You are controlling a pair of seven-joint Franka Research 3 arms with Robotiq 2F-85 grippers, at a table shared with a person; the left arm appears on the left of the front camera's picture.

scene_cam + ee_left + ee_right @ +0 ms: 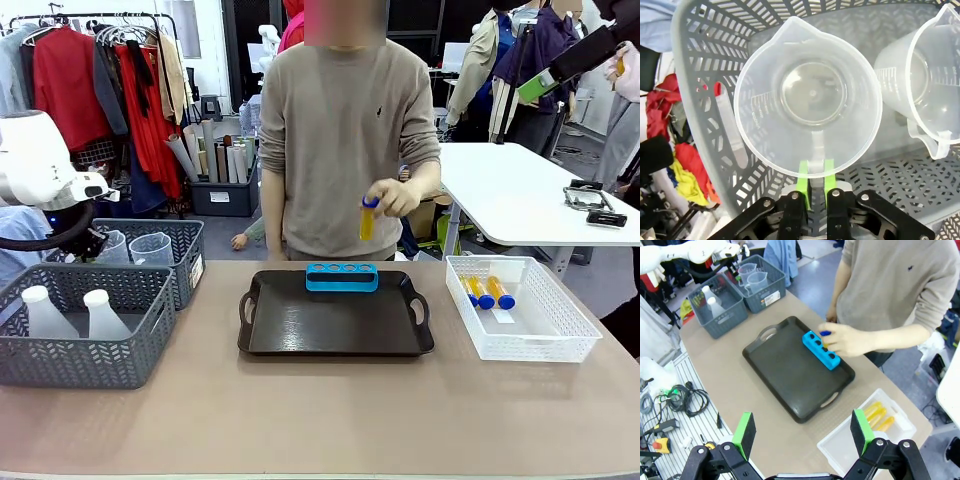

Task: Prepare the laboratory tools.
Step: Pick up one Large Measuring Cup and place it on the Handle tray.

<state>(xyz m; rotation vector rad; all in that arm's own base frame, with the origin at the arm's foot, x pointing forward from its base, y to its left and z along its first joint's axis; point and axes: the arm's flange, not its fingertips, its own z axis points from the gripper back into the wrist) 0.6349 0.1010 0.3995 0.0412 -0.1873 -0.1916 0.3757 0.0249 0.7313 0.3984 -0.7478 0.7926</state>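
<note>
LAB PREP UNDER WAY: The left gripper [815,182] pinches its green pads on the flat handle tab of a clear plastic beaker [810,95] inside a grey basket [705,65] at the robot's left end of the table [320,420]. The step in hand appears to be fetching this beaker. The next move calls for a straight lift clear of the basket's slotted wall, without knocking the second beaker [925,80] just beside it, then a carry toward the black tray [330,330].

The beaker is thin, see-through and probably light, round with a pouring lip and printed scale marks. Held by the handle alone, it may tilt. The basket is stiff plastic lattice.

Across the table, a person's hand [395,197] holds a small amber tube [367,220] with a blue cap upright above the blue rack [342,277], a bar with four round holes at the tray's far edge. All four holes look empty. Three more tubes [487,292] lie in the white mesh basket [560,325]. Two milky white flasks [45,312] stand in the nearer grey basket [80,365]. The right gripper [803,430] hangs high above the table, jaws spread wide, holding nothing.
</note>
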